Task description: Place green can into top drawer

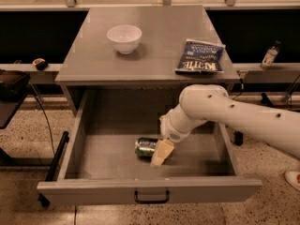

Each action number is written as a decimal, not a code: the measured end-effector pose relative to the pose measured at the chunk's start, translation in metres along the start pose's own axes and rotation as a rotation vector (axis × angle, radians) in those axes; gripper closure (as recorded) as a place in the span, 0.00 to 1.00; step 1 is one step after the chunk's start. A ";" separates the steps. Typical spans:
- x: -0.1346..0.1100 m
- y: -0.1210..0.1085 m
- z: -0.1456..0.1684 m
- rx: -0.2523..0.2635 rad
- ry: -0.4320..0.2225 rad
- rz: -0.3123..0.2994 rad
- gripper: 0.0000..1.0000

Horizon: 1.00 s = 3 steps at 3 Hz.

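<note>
The green can (146, 146) lies on its side on the floor of the open top drawer (150, 190), near the middle. My gripper (158, 154) reaches down into the drawer from the right on the white arm (243, 116). Its cream tip sits right against the can's right end. The part of the gripper behind the can is hidden.
A white bowl (124, 38) and a blue chip bag (200, 56) sit on the grey cabinet top (154, 32). A small bottle (269, 56) stands on the ledge at the right. Dark furniture (11, 86) is at the left, on a speckled floor.
</note>
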State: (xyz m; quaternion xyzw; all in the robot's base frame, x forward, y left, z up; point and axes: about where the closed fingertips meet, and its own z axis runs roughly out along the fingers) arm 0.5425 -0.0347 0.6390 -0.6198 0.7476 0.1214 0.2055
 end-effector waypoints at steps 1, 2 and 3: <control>0.002 0.002 -0.022 0.021 -0.056 -0.085 0.00; 0.006 0.002 -0.020 0.022 -0.046 -0.135 0.00; 0.006 0.002 -0.020 0.021 -0.046 -0.132 0.00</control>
